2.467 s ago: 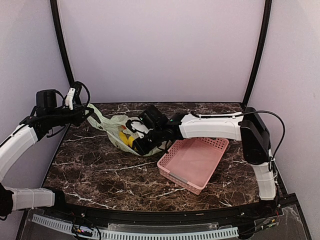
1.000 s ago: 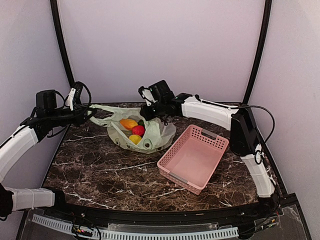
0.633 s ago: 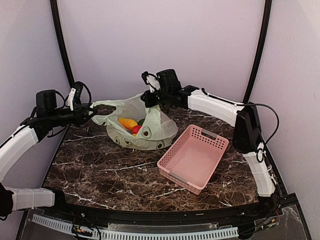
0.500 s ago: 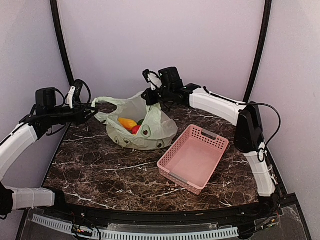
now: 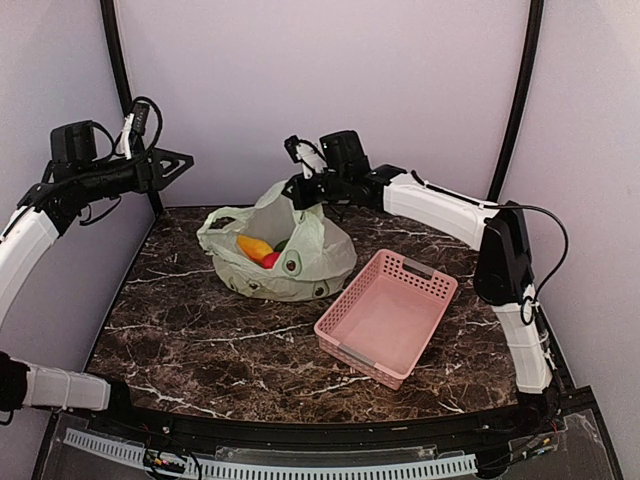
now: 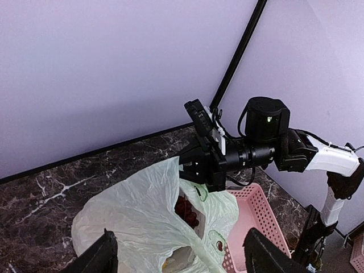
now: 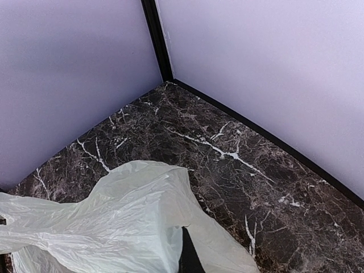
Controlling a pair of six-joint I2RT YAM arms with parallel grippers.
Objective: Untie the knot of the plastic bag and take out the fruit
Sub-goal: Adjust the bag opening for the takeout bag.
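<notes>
The thin, crinkly, translucent pale yellow-green plastic bag (image 5: pixel 300 255) sits toward the back of the dark, white-veined marble table (image 5: pixel 200 340), left of centre, with its mouth gaping upward. The fruit shows through the opening: an elongated yellow-orange piece (image 5: pixel 254 246), a small round red one (image 5: pixel 271 259) just beside it, and a sliver of green (image 5: pixel 283 243) behind them. From the left wrist view a dark reddish cluster (image 6: pixel 185 207) is visible deeper inside, possibly the grapes, though it is too shadowed to be sure. One pale handle loop (image 5: pixel 215 222) stands loose at the bag's upper left rim, off the table. The bag's upper edge on the right is drawn up into a peak, and there the right gripper (image 5: pixel 298 190) is pressed together on the film, pinching it and holding it lifted above the tabletop; in the right wrist view the plastic spreads away below a single dark fingertip (image 7: pixel 187 257). The left gripper (image 5: pixel 178 160) hangs high at the left, near the wall and well apart from the bag, touching nothing, its fingers (image 6: pixel 105 253) spread wide. A pink slotted plastic basket (image 5: pixel 345 350) rests tilted on the table to the right of the bag, its near corner just beside the bag's lower edge.
</notes>
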